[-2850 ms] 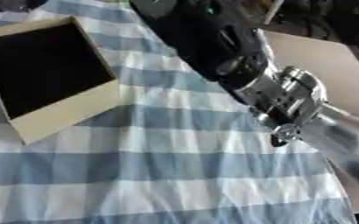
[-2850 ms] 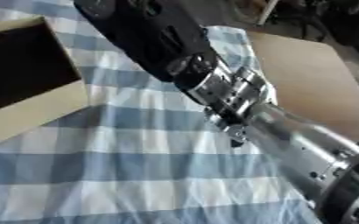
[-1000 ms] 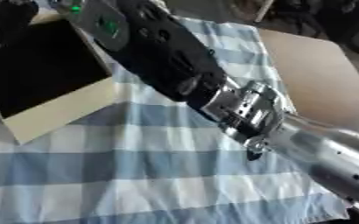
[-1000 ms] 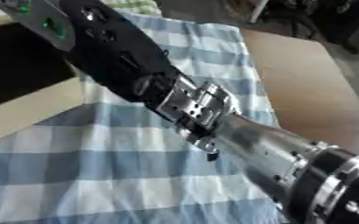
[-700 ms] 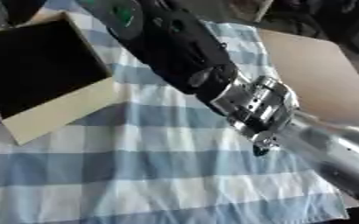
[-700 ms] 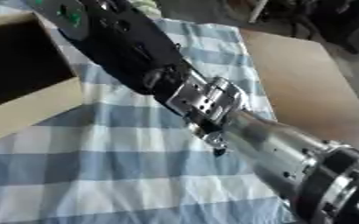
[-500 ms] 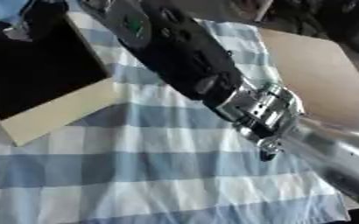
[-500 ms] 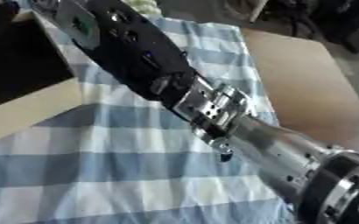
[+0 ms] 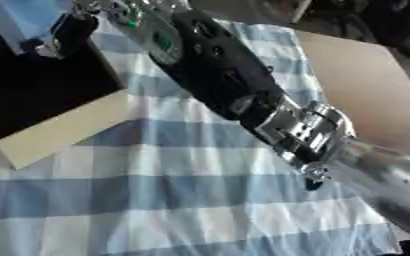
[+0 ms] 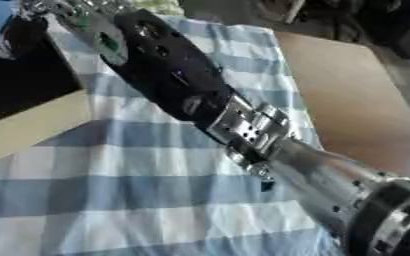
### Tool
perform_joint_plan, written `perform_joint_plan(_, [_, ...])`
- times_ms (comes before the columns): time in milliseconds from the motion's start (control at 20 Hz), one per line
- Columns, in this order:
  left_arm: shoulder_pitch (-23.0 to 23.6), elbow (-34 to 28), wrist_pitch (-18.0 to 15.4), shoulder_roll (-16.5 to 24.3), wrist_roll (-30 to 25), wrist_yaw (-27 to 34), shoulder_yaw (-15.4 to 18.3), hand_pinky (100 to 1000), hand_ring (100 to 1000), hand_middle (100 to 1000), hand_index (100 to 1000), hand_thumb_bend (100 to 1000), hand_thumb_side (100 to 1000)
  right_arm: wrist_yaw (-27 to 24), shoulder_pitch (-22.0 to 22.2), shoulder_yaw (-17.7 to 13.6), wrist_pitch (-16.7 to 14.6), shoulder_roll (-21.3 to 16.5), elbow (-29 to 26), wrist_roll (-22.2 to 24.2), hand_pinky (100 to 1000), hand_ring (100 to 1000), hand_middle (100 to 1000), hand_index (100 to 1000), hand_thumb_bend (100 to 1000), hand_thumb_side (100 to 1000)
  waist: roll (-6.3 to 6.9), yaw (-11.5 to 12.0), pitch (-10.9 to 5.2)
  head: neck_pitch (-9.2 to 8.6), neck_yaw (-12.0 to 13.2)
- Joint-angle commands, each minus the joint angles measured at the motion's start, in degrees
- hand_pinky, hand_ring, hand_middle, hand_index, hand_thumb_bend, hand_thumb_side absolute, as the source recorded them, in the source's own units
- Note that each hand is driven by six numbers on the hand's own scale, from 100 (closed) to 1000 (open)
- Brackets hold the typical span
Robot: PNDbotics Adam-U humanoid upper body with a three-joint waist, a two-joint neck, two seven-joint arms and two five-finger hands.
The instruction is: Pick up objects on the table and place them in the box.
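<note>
The box [image 9: 65, 131] lies open at the left, with a black inside and a tan rim. My right arm [image 9: 306, 134] comes in from the lower right and stretches across the checked cloth to the upper left. My right hand [image 9: 71, 29] hangs over the far part of the box's black inside. Its dark fingers point out nearly level, and I cannot tell how they stand or whether they hold anything. A pale blue patch [image 9: 18, 16] shows just behind the hand; what it is I cannot make out. My left hand shows in neither view.
A blue-and-white checked cloth [image 9: 156, 200] covers the table. Bare brown tabletop [image 9: 357, 80] lies to the right of the cloth. Dark clutter stands beyond the far edge.
My right arm has come down toward the box, and the hand now hangs over its far part. The picture has also shifted a little.
</note>
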Motion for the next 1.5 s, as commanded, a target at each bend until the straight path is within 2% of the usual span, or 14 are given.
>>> perform_joint_plan(50, [-0.3, -0.9, 0.0, 0.9, -0.1, -0.2, 0.3, 772, 790, 727, 811, 546, 723, 1.4, -0.6, -0.4, -1.3, -1.8, -0.1, 1.0, 771, 698, 438, 637, 100, 100, 1.24, -0.1, -0.95, -0.77, 0.1])
perform_joint_plan(400, [-0.3, -0.9, 0.0, 0.9, -0.1, -0.2, 0.3, 770, 789, 726, 810, 546, 723, 5.0, 0.2, 0.3, -4.3, -1.6, 0.6, 5.3, 790, 727, 492, 655, 100, 100, 1.13, 0.2, -0.87, -0.64, -0.2])
perform_joint_plan(500, [-0.3, -0.9, 0.0, 0.8, 0.0, -0.2, 0.3, 770, 789, 726, 810, 546, 723, 6.3, 0.4, 0.5, -5.1, -1.5, 1.0, 6.5, 795, 737, 516, 671, 100, 133, 1.07, 0.3, -0.82, -0.56, -0.3])
perform_joint_plan(550, [-0.3, -0.9, 0.0, 0.7, 0.0, -0.2, 0.3, 769, 789, 726, 810, 547, 722, 6.8, 0.5, 0.4, -5.4, -1.5, 1.2, 7.0, 801, 750, 542, 685, 100, 179, 1.05, 0.3, -0.79, -0.58, -0.3])
perform_joint_plan(600, [-0.3, -0.9, 0.0, 0.8, 0.0, -0.2, 0.3, 769, 789, 726, 810, 546, 723, 7.2, 0.6, 0.4, -5.6, -1.4, 1.3, 7.5, 817, 784, 605, 724, 100, 279, 1.05, 0.3, -0.77, -0.57, -0.2])
perform_joint_plan(650, [-0.3, -0.9, 0.1, 0.8, 0.0, -0.2, 0.3, 769, 789, 725, 810, 546, 723, 7.5, 0.6, 0.4, -5.9, -1.3, 1.5, 8.4, 826, 802, 637, 749, 116, 319, 1.05, 0.3, -0.76, -0.53, -0.2])
perform_joint_plan(800, [-0.4, -0.9, 0.2, 0.7, 0.0, -0.1, 0.3, 769, 789, 729, 810, 547, 723, 8.4, 0.3, 0.2, -6.9, -1.4, 1.3, 10.9, 907, 928, 827, 892, 316, 542, 1.09, 0.2, -0.83, -0.36, -0.2])
perform_joint_plan(850, [-0.4, -0.9, 0.2, 0.7, -0.1, -0.1, 0.3, 769, 789, 730, 811, 547, 723, 9.0, 0.1, 0.1, -7.2, -1.5, 0.9, 11.6, 934, 962, 865, 936, 367, 577, 1.11, 0.2, -0.87, -0.33, -0.2])
perform_joint_plan(950, [-0.3, -0.9, 0.3, 0.7, -0.1, 0.0, 0.3, 769, 789, 731, 810, 547, 723, 11.3, -0.5, -0.5, -7.3, -1.8, -0.1, 12.2, 961, 993, 901, 966, 438, 590, 1.18, 0.2, -0.97, -0.28, -0.2])
perform_joint_plan(1200, [-0.2, -0.9, 0.3, 0.8, -0.1, 0.1, 0.3, 768, 789, 731, 810, 549, 722, 13.8, -1.7, -1.8, -7.0, -2.3, -2.1, 11.1, 956, 985, 894, 961, 445, 559, 1.28, 0.0, -1.2, -0.07, -0.1])
perform_joint_plan(1350, [-0.1, -0.9, 0.3, 0.8, -0.1, 0.1, 0.3, 768, 789, 732, 810, 550, 722, 12.6, -2.3, -2.1, -6.9, -3.0, -3.7, 11.2, 943, 973, 886, 956, 413, 551, 1.34, -0.2, -1.34, 0.02, -0.1])
perform_joint_plan(1500, [0.0, -0.9, 0.3, 0.9, 0.0, 0.0, 0.4, 767, 788, 731, 810, 550, 722, 9.8, -2.6, -2.8, -5.8, -3.8, -6.0, 11.0, 918, 952, 865, 938, 312, 546, 1.44, -0.4, -1.45, 0.09, -0.1])
